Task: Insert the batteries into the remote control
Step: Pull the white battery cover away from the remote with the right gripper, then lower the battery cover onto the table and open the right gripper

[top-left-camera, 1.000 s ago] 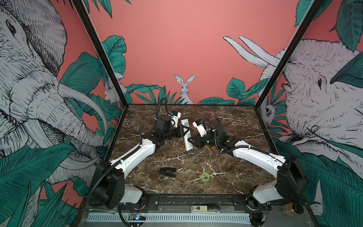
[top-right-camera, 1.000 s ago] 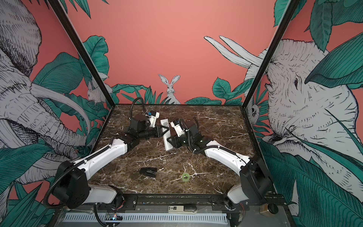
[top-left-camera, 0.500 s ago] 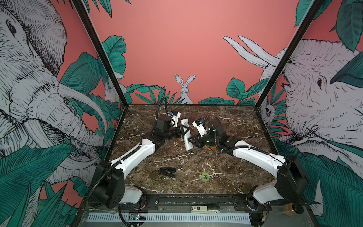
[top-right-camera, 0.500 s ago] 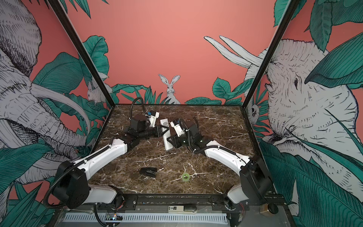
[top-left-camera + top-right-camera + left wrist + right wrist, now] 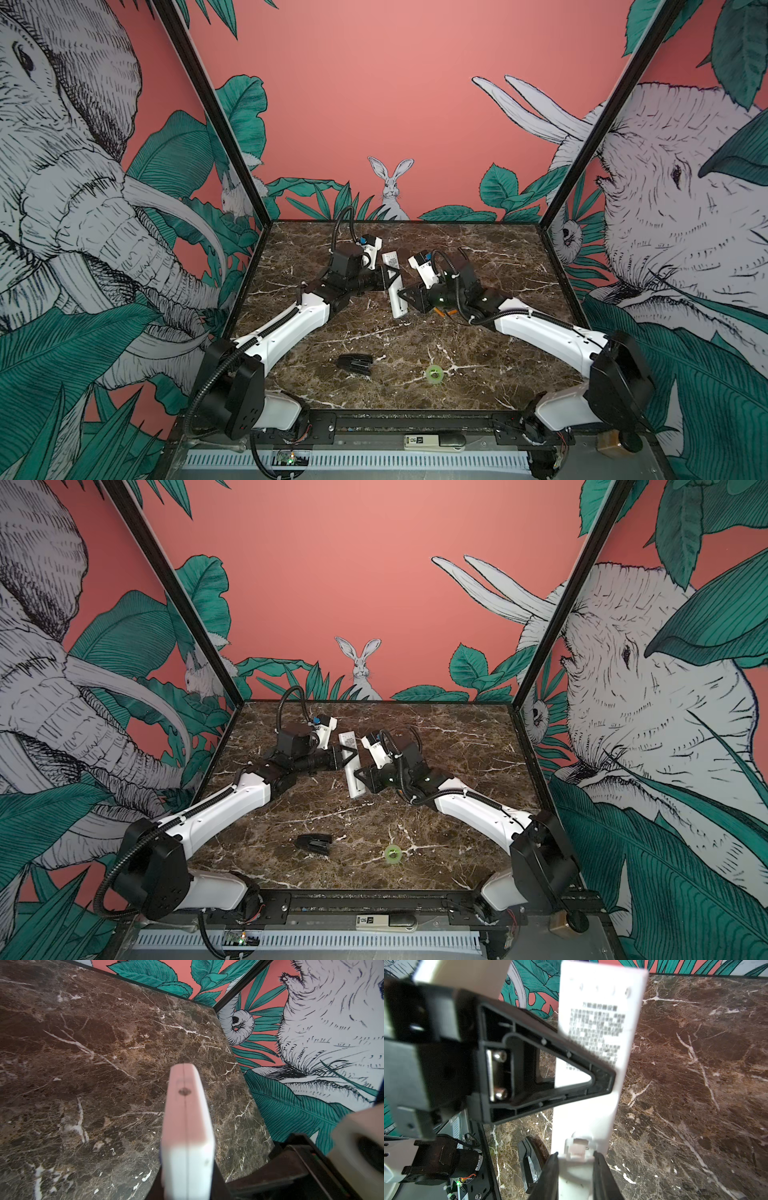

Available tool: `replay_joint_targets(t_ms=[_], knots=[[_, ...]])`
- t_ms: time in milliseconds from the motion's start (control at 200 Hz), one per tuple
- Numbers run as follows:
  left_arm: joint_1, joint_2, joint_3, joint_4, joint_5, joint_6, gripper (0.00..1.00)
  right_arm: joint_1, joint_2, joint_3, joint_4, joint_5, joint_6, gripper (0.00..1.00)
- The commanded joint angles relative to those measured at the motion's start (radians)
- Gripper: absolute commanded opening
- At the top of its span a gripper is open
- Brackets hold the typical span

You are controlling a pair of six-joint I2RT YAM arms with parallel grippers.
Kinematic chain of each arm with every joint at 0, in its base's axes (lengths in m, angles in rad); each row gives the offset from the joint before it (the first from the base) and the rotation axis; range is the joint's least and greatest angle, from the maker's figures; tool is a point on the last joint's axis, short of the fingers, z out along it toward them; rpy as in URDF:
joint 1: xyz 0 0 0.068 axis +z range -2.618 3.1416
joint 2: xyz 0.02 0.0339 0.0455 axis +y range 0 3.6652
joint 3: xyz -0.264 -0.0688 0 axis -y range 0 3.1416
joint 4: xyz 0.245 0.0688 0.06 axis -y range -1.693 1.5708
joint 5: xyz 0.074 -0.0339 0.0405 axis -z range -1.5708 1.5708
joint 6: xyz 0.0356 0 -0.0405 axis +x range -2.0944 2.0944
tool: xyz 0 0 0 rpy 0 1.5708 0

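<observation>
The white remote control (image 5: 397, 305) (image 5: 355, 785) hangs tilted above the marble near the back middle, its labelled back showing in the right wrist view (image 5: 591, 1115). My left gripper (image 5: 394, 277) (image 5: 351, 757) is shut across its thickness; the left wrist view looks along its seamed edge (image 5: 187, 1147). My right gripper (image 5: 405, 297) (image 5: 576, 1159) pinches the white near end of the remote, where a small latch tab (image 5: 578, 1145) shows. I cannot tell whether that part is a cover or the body. Something orange lies on the table under the right wrist.
A black stapler (image 5: 354, 363) (image 5: 313, 842) (image 5: 529, 1165) lies front of centre. A green tape ring (image 5: 434, 372) (image 5: 392, 852) lies to its right. Painted walls close the table at the back and both sides.
The right gripper's jaws have drawn in on the remote's near end. Both arms and the remote stay almost where they were.
</observation>
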Motion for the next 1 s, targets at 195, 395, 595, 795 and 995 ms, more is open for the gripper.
replay_joint_targets(t_ms=[195,395,595,795,995], knots=[[0.032,-0.017,-0.038,0.004,-0.028,-0.013,0.0,-0.001,-0.044,-0.011,0.002,0.04,-0.031,0.19],[0.059,-0.04,-0.067,0.001,-0.027,-0.009,0.0,-0.004,-0.052,-0.023,-0.07,0.097,-0.06,0.19],[0.077,-0.052,-0.083,0.0,-0.021,-0.005,0.0,-0.007,-0.01,-0.044,-0.099,0.13,-0.063,0.19],[0.094,-0.07,-0.096,-0.005,-0.019,-0.003,0.0,-0.008,0.068,-0.056,-0.092,0.154,-0.062,0.19],[0.097,-0.079,-0.1,-0.005,-0.016,-0.001,0.0,-0.008,0.149,-0.043,-0.099,0.178,-0.08,0.19]])
